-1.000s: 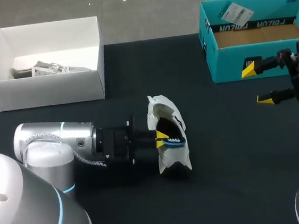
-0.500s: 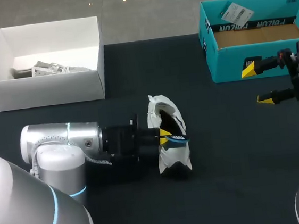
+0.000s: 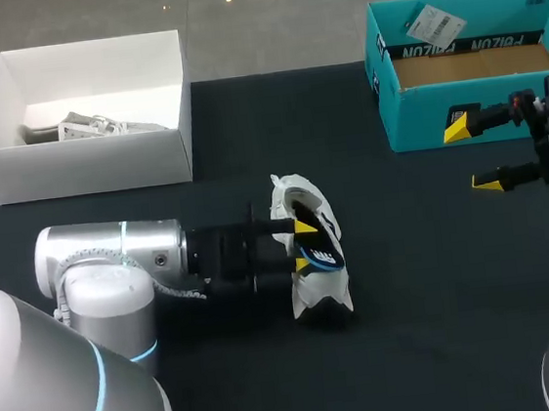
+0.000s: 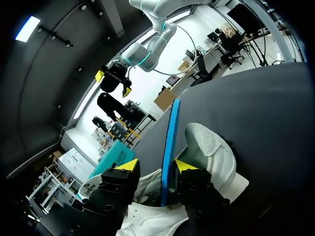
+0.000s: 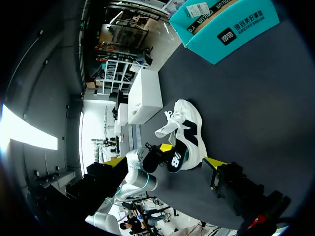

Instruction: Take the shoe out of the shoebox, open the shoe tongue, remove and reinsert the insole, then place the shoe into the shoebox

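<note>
Presently the left gripper [image 3: 304, 244] reaches into the shoe [image 3: 316, 299] mid-frame, jaws apart, with the insole [image 4: 170, 142] edge-on between them, touching one side only. The right gripper [image 3: 470, 153] hangs wide open at far right.

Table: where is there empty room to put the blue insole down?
Bare black table lies between the shoe and the right arm's jaws, and along the front edge right of the shoe. A strip runs between the white box and the teal shoebox. Crowded where the left arm meets the shoe.
</note>
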{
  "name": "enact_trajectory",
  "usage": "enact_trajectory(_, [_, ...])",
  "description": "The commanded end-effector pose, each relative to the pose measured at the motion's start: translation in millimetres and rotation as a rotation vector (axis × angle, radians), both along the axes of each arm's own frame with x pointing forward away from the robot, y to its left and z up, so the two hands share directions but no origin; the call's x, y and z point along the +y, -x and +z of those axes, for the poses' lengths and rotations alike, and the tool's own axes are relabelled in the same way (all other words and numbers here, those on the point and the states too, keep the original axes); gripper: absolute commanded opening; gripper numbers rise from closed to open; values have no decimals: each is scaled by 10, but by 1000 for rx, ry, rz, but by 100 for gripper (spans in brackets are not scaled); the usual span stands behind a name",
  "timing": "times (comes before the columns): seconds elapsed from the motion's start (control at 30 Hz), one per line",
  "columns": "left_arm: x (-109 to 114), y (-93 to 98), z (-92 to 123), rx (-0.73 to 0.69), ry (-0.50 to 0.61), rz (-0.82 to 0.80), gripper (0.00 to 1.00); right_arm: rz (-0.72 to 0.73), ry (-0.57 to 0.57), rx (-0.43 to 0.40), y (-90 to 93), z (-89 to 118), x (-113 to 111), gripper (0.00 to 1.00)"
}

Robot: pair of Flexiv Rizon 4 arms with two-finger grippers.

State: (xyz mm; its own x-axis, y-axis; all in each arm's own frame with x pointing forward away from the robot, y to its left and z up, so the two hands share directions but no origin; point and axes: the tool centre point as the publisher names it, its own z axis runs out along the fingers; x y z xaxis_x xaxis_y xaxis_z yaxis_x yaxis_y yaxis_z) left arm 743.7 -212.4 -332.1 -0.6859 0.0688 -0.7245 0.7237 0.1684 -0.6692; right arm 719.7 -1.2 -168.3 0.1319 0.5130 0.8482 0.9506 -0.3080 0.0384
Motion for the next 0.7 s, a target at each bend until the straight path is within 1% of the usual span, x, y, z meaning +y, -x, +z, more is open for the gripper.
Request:
enact_trajectory(0.03, [86,83,57,1,3,0,39,-2,3,2,5,-2,9,100])
enact_trajectory(0.17, [56,145,53,9,5,-13,30,-2,3,2,5,-2,9,100])
enact_trajectory(0.23, [34,174,35,11,3,-21,29,-2,3,2,5,-2,9,100])
enact_trajectory(0.3, [12,182,-9,13,-5,-28,23,-2,3,2,5,-2,9,100])
enact_trajectory(0.33, [-6,174,-45,14,-8,-27,18,-2,3,2,5,-2,9,100])
enact_trajectory(0.37, [-22,161,-69,15,-10,-27,11,-2,3,2,5,-2,9,100])
enact_trajectory(0.4, [-39,144,-91,14,-12,-23,0,-2,3,2,5,-2,9,100])
enact_trajectory(0.5, [-79,86,-153,-11,-30,-20,0,-2,3,2,5,-2,9,100])
enact_trajectory(0.7, [-125,-42,-210,-51,-56,-8,0,-2,3,2,5,-2,9,100])
